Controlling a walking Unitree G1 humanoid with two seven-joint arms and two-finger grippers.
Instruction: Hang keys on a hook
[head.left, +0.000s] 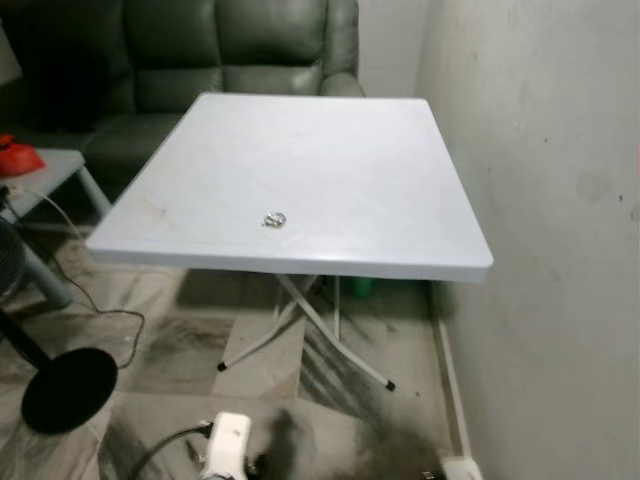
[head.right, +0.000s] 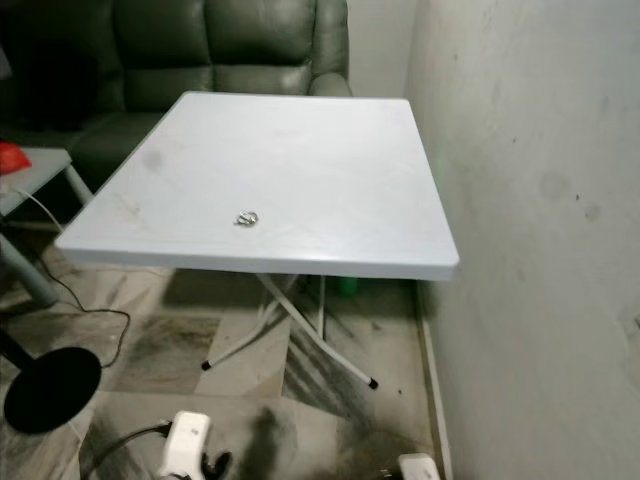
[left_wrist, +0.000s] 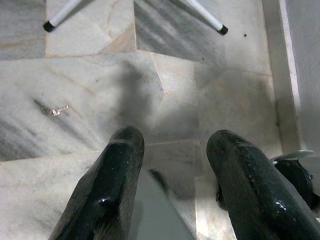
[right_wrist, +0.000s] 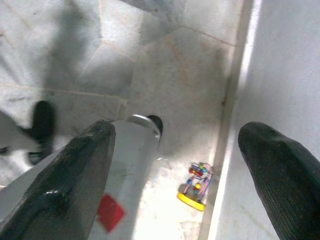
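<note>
Left side, about 9 o'clock: grey sofa (head.left: 220, 60) behind, small side table (head.left: 50, 170) with a red object (head.left: 18, 156), black round stand base (head.left: 68, 388) on the marble floor (head.left: 170, 350).

Centre: white folding table (head.left: 320, 140). Keys (head.left: 275, 219) lie flat near its front edge, a small metal cluster, long axis too small to tell.

Right: bare wall (head.left: 560, 200) from 12 to 5 o'clock; no hook made out.

Left gripper (left_wrist: 175, 175) hangs low, fingers spread, aimed at floor. Right gripper (right_wrist: 180, 165) likewise, fingers wide apart, beside the wall base. Keys sit above and ahead of both, roughly 12 o'clock; left arm clearly nearer.

Left wrist view shows a small metal bit (left_wrist: 56, 110) on the floor; right wrist view a yellow trinket (right_wrist: 196, 186).
</note>
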